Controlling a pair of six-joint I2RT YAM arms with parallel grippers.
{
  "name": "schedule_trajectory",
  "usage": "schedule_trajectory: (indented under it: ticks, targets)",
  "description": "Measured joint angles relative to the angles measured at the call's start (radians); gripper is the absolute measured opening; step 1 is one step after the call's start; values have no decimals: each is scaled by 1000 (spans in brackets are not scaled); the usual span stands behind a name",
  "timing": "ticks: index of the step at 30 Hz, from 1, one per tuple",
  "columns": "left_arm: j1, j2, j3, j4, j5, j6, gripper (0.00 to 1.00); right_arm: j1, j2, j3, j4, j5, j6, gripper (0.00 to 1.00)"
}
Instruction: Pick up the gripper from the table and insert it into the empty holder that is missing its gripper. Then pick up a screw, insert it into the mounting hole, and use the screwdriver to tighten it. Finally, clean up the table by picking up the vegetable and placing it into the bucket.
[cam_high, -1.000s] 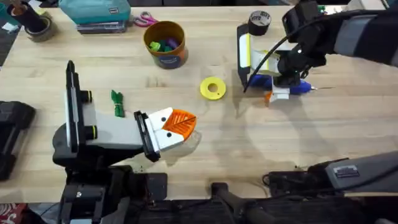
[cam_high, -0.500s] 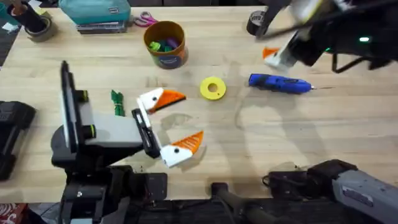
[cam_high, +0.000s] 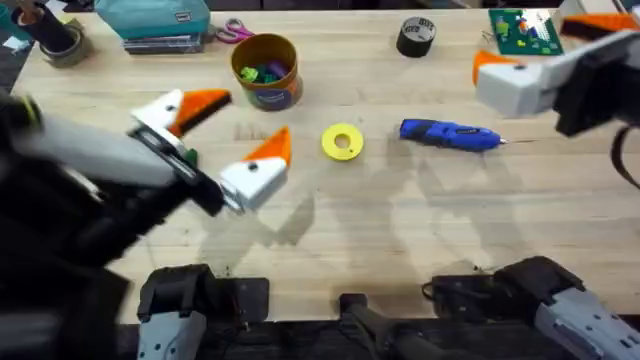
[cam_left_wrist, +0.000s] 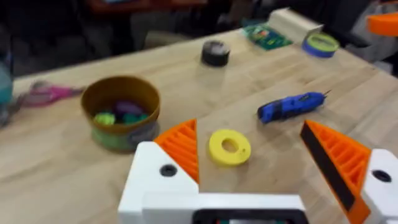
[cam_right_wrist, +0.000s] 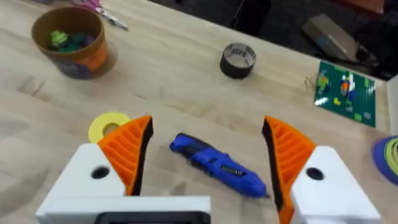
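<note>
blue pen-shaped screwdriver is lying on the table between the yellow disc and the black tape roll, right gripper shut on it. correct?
Not quite. The blue pen-shaped screwdriver lies free on the table; the right gripper is open above it, as the right wrist view shows. Its place near the yellow disc and black tape roll holds.

1. Bucket (cam_high: 266, 70): dark label band around its lower wall; I see pale marks on it, but no word I can read from overhead or from either of my wrist views.
2. Tape roll (cam_high: 416, 36): pale print on its top face, too blurred to make out.
3. Screwdriver (cam_high: 447, 134): faint marking along the blue barrel in my right wrist view; unreadable.
4. Green board (cam_high: 522, 32): coloured bits, no legible characters.
</note>
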Motion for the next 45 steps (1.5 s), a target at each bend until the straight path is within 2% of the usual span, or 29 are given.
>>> schedule_trajectory:
  ticks: [2, 6, 10, 15, 22, 25, 27, 30, 36, 40, 45]
  targets:
    - [6, 97, 126, -140, -62, 35, 983, 0, -26, 0, -48, 0, 15, 995]
    - [7, 266, 325, -346, -182, 94, 983, 0, -59, 0, -139, 0, 28, 996]
    - [7, 397, 437, -473, -323, 132, 984, 0, -64, 0, -187, 0, 32, 996]
    - [7, 504, 452, -537, -479, 149, 986, 0, -64, 0, -191, 0, 32, 996]
    - [7, 583, 452, -536, -508, 153, 985, 0, -64, 0, -191, 0, 32, 996]
    - [16, 596, 452, -536, -547, 153, 985, 0, -64, 0, -192, 0, 32, 996]
    - [40, 609, 452, -538, -569, 153, 983, 0, -64, 0, -192, 0, 32, 996]
    - [110, 659, 454, -548, -595, 156, 985, 0, -64, 0, -192, 0, 32, 996]
    - [244, 848, 459, -516, -643, 178, 984, 0, -64, 0, -192, 0, 32, 996]
    - [297, 985, 499, -515, -662, 221, 985, 0, -64, 0, -192, 0, 32, 996]
    - [340, 1148, 574, -496, -666, 261, 985, 0, -64, 0, -201, 0, 32, 996]
